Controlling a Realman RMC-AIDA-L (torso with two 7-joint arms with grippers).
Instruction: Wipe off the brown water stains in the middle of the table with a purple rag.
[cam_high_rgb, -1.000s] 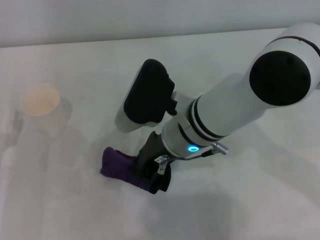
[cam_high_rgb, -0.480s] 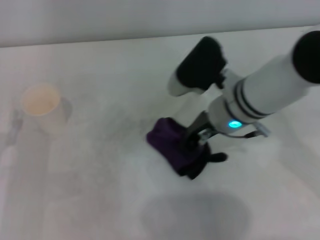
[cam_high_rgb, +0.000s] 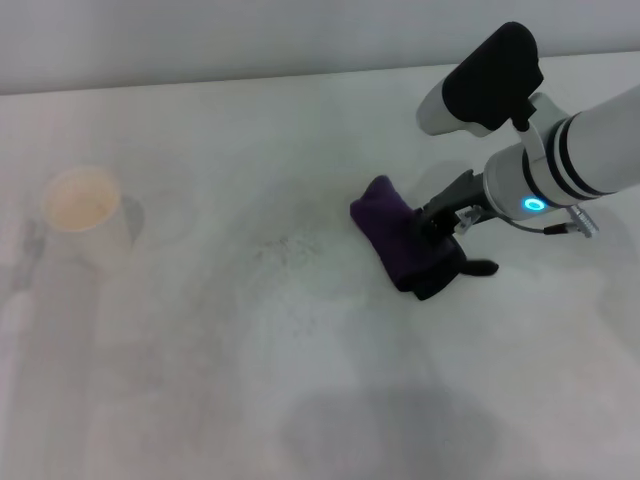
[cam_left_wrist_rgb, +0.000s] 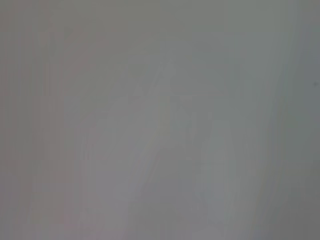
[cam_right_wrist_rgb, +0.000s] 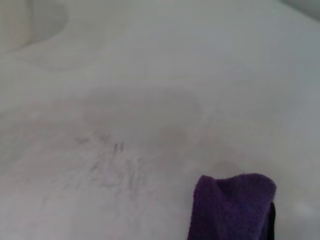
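Surface: white matte table (cam_high_rgb: 200, 400), faintly smudged.
Cup: pale paper cup (cam_high_rgb: 83, 205) at far left.
Smudge: grey speckled smudge (cam_high_rgb: 290, 250), centre.
Rag: purple rag (cam_high_rgb: 400, 245), soft dark bundle with black edging, right of centre.
Arm: right gripper (cam_high_rgb: 437, 228) reaches in low from the right, pinching the rag.

A paper cup (cam_high_rgb: 85, 212) stood at the bench's (cam_high_rgb: 300, 420) left side; the purple rag (cam_high_rgb: 405, 245) and right arm occupied the right.
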